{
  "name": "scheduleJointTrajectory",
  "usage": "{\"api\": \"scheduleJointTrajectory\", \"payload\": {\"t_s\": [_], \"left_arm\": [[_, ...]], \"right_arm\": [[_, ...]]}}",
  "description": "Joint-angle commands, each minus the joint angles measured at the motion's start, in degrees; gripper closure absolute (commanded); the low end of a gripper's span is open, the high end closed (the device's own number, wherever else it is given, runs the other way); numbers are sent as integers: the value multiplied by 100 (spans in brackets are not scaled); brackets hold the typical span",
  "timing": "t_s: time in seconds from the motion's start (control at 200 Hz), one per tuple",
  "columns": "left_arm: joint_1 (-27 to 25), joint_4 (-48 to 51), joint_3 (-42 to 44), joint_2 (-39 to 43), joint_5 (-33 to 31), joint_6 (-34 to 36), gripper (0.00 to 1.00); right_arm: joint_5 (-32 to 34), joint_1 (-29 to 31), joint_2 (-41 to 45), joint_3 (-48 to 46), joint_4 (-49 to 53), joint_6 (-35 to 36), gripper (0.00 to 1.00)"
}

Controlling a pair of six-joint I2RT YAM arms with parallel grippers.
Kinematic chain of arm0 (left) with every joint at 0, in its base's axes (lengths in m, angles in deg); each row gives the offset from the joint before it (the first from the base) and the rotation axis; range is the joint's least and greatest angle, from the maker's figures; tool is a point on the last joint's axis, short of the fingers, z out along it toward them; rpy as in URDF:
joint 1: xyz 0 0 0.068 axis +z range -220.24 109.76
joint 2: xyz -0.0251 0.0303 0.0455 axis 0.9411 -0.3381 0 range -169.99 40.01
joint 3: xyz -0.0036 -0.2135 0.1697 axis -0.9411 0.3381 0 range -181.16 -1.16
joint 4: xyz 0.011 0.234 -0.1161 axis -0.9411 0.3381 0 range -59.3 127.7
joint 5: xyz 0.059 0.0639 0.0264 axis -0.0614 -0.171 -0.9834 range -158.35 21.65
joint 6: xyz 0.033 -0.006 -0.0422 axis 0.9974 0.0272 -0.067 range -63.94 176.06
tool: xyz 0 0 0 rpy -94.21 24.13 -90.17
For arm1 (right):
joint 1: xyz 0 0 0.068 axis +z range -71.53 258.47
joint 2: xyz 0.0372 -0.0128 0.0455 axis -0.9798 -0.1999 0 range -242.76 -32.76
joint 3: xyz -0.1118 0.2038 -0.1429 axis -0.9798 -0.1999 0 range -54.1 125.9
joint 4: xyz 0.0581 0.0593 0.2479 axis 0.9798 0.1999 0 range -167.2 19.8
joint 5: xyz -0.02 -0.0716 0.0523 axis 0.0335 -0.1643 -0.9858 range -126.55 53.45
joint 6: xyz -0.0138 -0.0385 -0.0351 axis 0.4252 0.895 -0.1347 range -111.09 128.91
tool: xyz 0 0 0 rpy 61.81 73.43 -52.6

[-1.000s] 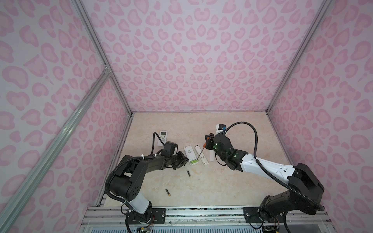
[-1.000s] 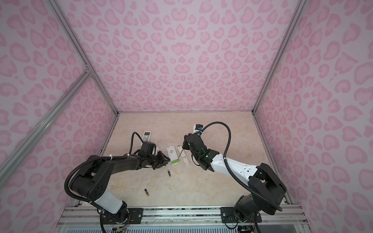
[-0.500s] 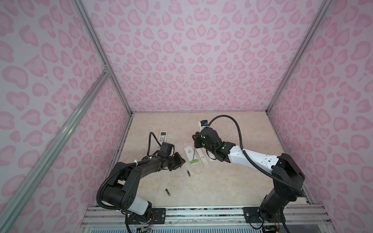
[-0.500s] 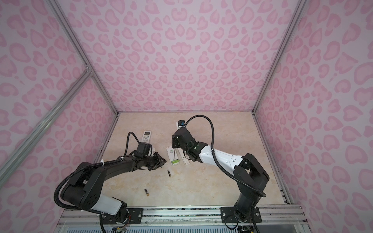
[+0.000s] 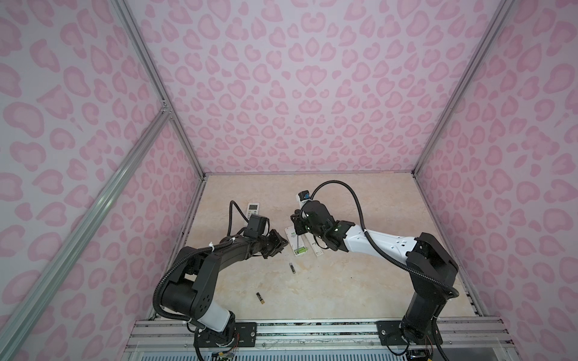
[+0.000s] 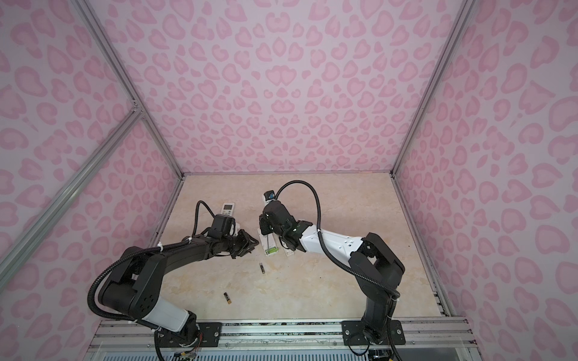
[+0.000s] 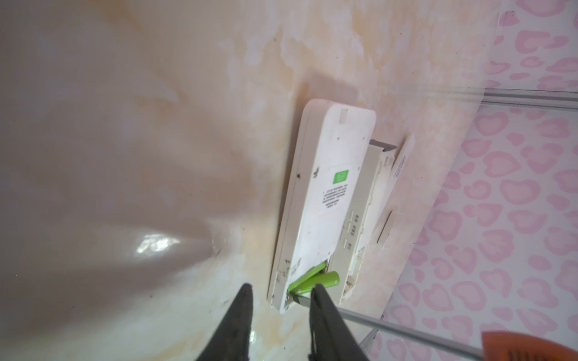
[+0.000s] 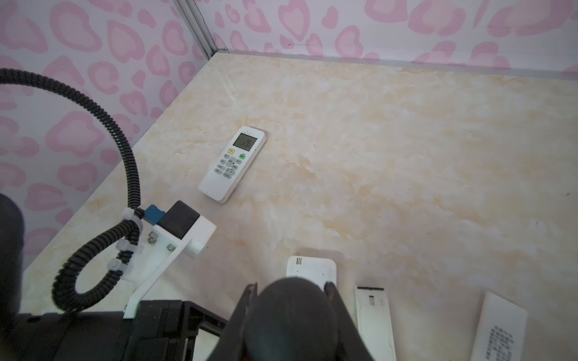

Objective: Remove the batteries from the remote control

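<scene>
A white remote control (image 7: 328,193) lies back up on the table with its end compartment uncovered; two lime green batteries (image 7: 325,278) sit there, one tilted out. In both top views the remote (image 5: 294,239) (image 6: 265,242) lies between the grippers. My left gripper (image 7: 281,292) (image 5: 278,245) hovers open just off that end, nothing between its fingers. My right gripper (image 8: 291,300) (image 5: 297,223) is shut on the dark butt of an orange-handled screwdriver (image 7: 531,347), whose blade reaches the compartment. Two black batteries (image 5: 291,268) (image 5: 260,298) lie loose on the table.
A second remote (image 8: 233,164) (image 5: 253,207) with a lit display lies face up toward the left wall. A flat white cover plate (image 8: 373,318) and another white piece (image 8: 500,331) lie beside the opened remote. The pink walls close in the table on three sides.
My right arm has swung left with the screwdriver and now stands over the remote's far end. The left gripper's jaws have widened slightly; it has barely shifted.
</scene>
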Motion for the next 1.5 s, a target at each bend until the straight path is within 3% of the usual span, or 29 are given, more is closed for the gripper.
{"api": "scheduleJointTrajectory", "payload": {"t_s": [0.0, 0.28, 0.56, 0.82, 1.495], "left_arm": [[42, -80, -161, -203, 101, -12, 65], [104, -46, -538, -851, 146, 82, 56], [114, 14, -699, -1287, 155, 253, 55], [148, 55, -785, -1427, 156, 365, 55], [254, 199, -863, -1264, 146, 546, 55]], "right_arm": [[-14, 9, -101, 45, -214, 99, 100], [197, 119, -122, 25, -176, 429, 100], [1025, 329, -8, 186, 157, 1212, 100], [1429, 322, 36, 185, 379, 1261, 100], [1477, 323, 426, -22, 581, 973, 100]]}}
